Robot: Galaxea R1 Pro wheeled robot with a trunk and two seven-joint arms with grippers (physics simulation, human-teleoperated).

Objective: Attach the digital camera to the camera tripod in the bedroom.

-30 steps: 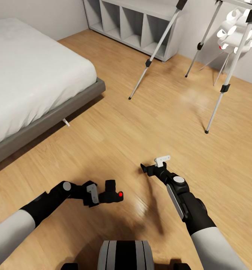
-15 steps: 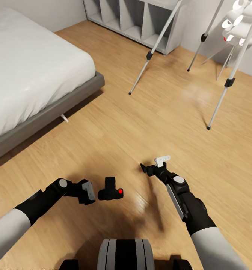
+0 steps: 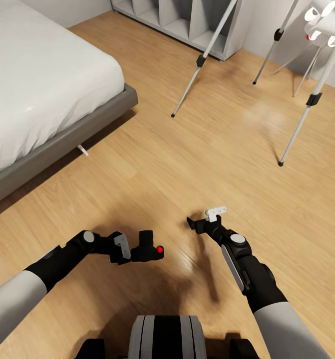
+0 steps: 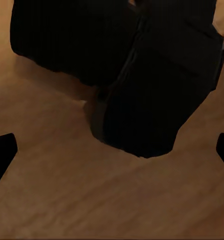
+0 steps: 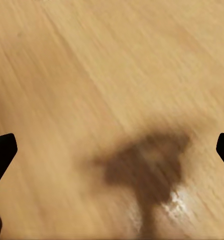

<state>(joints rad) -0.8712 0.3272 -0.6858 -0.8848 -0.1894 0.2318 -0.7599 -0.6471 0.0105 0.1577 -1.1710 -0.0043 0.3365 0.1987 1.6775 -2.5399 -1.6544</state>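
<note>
right now i'm on the pickup: the digital camera (image 3: 147, 249) sits lower centre on the wooden floor (image 3: 187, 164), with my left gripper (image 3: 129, 251) spread wide against it, not clamped. next i close on it, then carry it to the camera tripod (image 3: 307, 99) at upper right; the right gripper (image 3: 193, 223) hangs open and empty.

Grey upper arms (image 3: 12, 304), blk forearms, blk end effectors.

Bare light wooden floor (image 3: 152, 174) lies open ahead of both arms. The grey-framed bed with white mattress (image 3: 42, 89) blocks the left, while the silver-legged camera tripod (image 3: 297, 124) and grey cubby shelf (image 3: 187, 20) stand beyond.
</note>
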